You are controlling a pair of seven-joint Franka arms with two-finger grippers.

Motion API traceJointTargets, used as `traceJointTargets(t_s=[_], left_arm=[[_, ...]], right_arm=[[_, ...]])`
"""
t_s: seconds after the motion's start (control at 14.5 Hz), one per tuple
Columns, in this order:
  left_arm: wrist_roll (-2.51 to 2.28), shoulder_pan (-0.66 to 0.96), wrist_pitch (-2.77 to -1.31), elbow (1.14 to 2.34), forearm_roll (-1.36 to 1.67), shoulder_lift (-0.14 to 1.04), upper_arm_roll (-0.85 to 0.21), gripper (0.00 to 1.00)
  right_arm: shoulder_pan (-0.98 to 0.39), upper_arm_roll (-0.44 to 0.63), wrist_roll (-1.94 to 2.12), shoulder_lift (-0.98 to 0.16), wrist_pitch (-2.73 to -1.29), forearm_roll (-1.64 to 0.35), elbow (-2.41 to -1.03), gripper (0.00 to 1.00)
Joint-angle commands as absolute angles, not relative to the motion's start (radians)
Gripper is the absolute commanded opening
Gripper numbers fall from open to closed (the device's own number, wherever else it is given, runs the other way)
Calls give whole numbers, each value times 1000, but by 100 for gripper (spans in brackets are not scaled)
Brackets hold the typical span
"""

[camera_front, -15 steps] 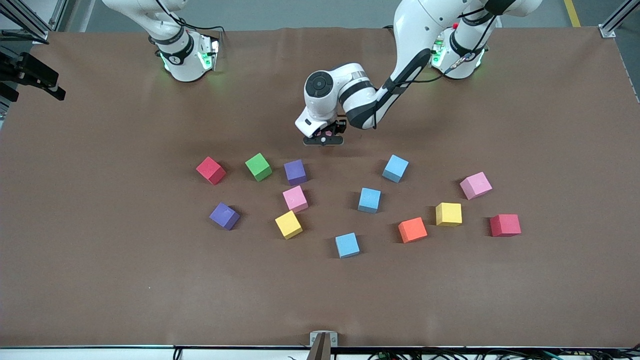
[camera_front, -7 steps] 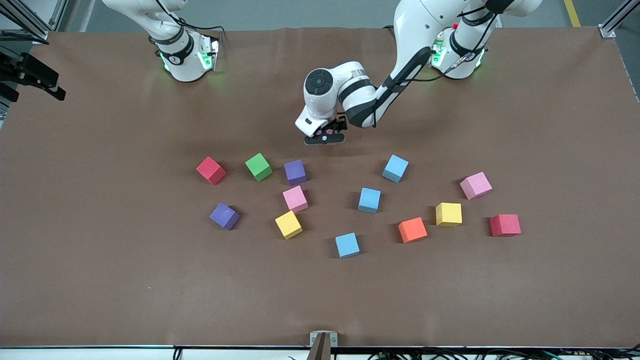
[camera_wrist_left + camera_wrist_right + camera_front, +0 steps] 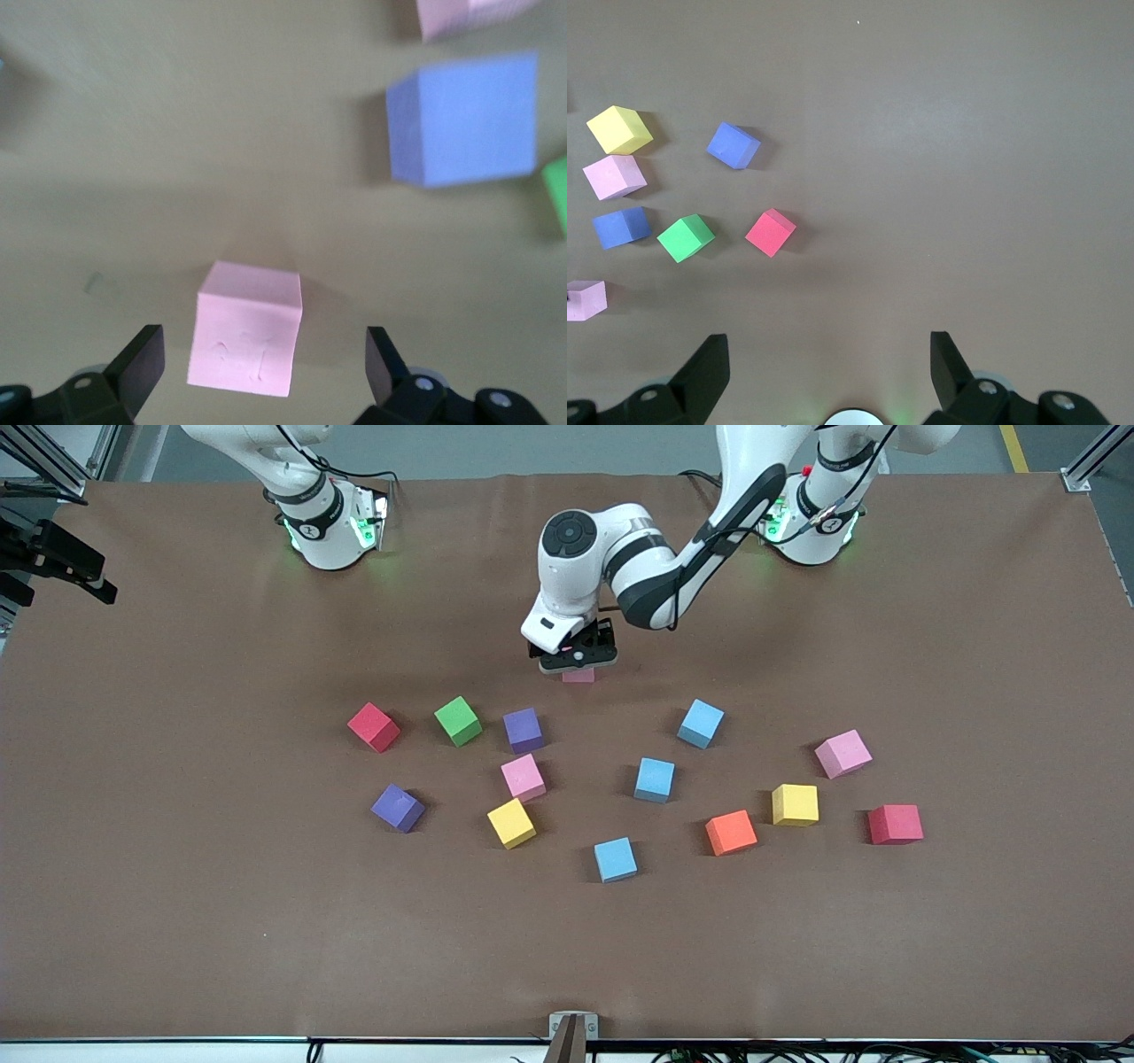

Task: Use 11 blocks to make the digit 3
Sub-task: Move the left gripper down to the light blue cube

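Front view: the left gripper [image 3: 577, 657] hangs over a pink block [image 3: 578, 676] that sits on the table [image 3: 177, 868], farther from the camera than the purple block [image 3: 524, 730] and the rest of the scatter. No digit 3 yet; the blocks lie loose across the middle: a green block [image 3: 458, 720], another pink block [image 3: 523, 777], a yellow block [image 3: 511, 823], an orange block [image 3: 731, 833] and the others, plus a red cube [image 3: 373, 727] and another red cube [image 3: 896, 824] that don't belong. The right arm waits up by its base.

Left wrist view: jaws wide open, nothing held. The pink block [image 3: 246, 328] sits between the fingertips [image 3: 142, 359], apart from both, slightly turned. My guess is this is the first cube of the top bar, so I'd lift straight up and not clip it, then build the row off it.

Right wrist view: the right gripper [image 3: 828, 363] is open and empty over bare table, with the red cube [image 3: 771, 232] and green block [image 3: 686, 237] well off from it.
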State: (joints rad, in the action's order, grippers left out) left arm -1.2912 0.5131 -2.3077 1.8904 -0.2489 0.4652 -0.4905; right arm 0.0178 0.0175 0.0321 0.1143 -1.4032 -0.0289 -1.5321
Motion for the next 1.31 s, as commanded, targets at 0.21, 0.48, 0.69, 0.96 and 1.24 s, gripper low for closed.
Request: traceJointTargets(t_s=[0.21,0.48,0.69,0.96,1.24], left_arm=[[-1111,322,-2279,1878,-245,411,-495,100],[-886,189,-2270,1856,-245,419,-495,98],[-702,123,-2270,1823,-247,474,-492,98],[-542,103,-2270,1772,-244,555,-485,99],[-594,115,-2270,1695,-215,644,-486,99]], right_arm=[[35,5,41,117,-1405,-37,-1534,100],[38,5,41,117,-1407,-35,-1534,100],[38,5,31,117,-1402,-35,-1534,100],[37,5,31,118,-1397,-34,-1534,100],[31,-2,37,118,-1404,14,-1536,100]])
